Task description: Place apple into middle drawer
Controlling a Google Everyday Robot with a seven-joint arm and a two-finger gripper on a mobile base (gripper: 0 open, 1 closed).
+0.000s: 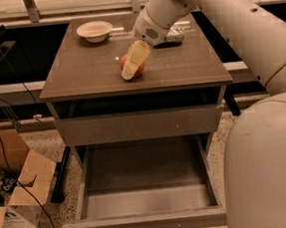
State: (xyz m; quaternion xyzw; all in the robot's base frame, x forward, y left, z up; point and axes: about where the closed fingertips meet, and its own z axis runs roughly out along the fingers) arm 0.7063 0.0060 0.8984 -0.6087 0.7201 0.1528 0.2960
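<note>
**Entry: apple, pick-up stage**

Camera view. We find the apple on the cabinet top. The gripper sits right over it; whether it grips, we cannot tell. The middle drawer stands open and empty below. We judge the pick-up to be in hand. The next move calls for a firm hold, a lift, and a carry forward and down into the drawer.

Jaws at apple; middle drawer unobstructed
</note>
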